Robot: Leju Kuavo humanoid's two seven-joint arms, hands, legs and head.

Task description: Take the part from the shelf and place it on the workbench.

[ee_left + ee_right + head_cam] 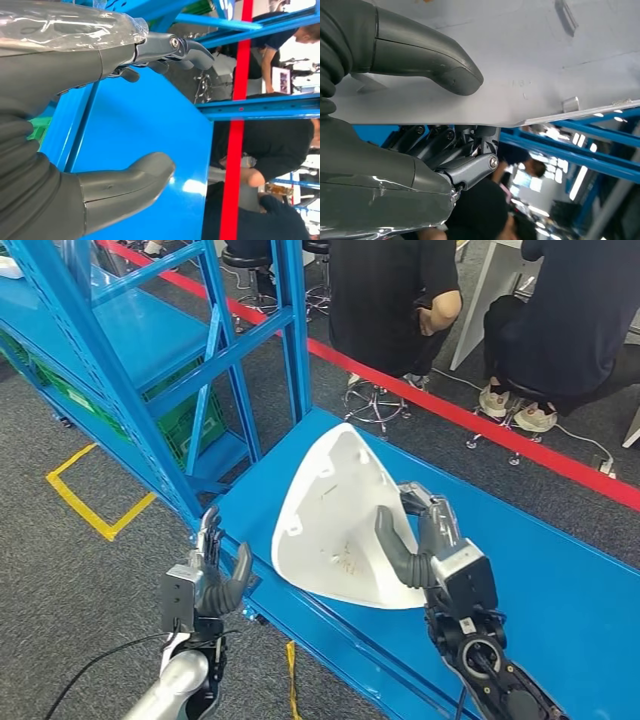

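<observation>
The part (332,515), a white, roughly triangular moulded shell, is held tilted up over the blue workbench (558,590) near its front edge, hollow side towards the robot, just past the foot of the blue shelf (143,335). In the head view the right hand (423,540) grips the shell's right edge, thumb lying across the inner face and fingers curled behind the rim, while the left hand (211,575) hovers off the bench's front corner with fingers apart and nothing in it. Two seated people (392,300) sit beyond a red barrier tape (483,425). The left wrist view shows that hand (113,115) spread, thumb and fingers wide apart over the blue surface. The right wrist view shows the thumb (433,62) pressed on the white part (546,55) and the fingers (467,170) folded under its edge.
</observation>
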